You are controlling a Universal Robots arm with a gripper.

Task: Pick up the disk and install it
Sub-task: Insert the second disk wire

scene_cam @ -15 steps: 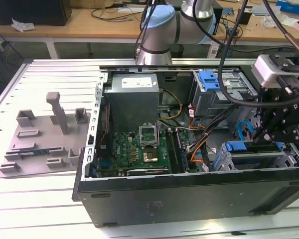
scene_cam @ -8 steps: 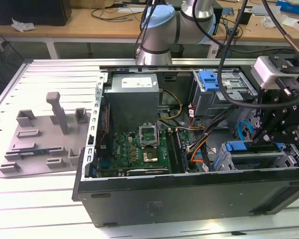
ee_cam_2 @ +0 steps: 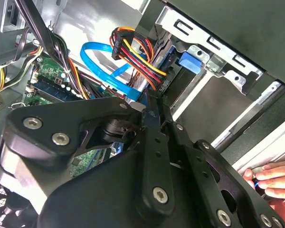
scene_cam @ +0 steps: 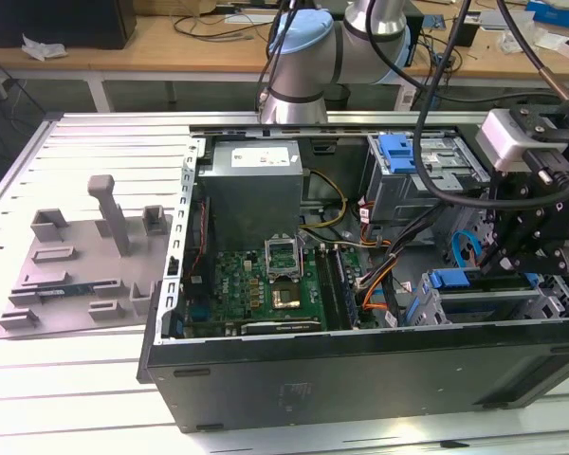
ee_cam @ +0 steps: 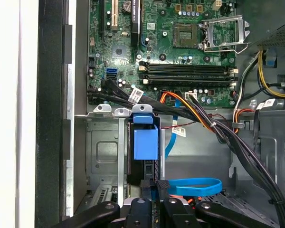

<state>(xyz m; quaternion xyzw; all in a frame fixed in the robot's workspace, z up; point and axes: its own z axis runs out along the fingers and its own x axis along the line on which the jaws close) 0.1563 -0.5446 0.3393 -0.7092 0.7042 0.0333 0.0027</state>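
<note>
The disk [ee_cam: 145, 142] sits edge-on in the lower drive bay of the open computer case, its blue carrier bracket facing out. The exterior view shows that blue bracket [scene_cam: 451, 279] at the case's front right corner. My gripper [ee_cam: 155, 184] hangs right behind the disk's end, fingers drawn together on something thin. In the second wrist view the fingertips [ee_cam_2: 155, 100] close just short of the disk's blue tab [ee_cam_2: 190, 62]; whether they touch the disk I cannot tell.
Power cables [ee_cam_2: 133, 52] and a blue data cable [ee_cam: 194, 185] crowd the space around the bay. A second metal cage with a blue tab [scene_cam: 398, 152] stands farther back. A person's hand [ee_cam_2: 271, 178] rests by the case edge. A grey fixture [scene_cam: 85, 256] lies on the table.
</note>
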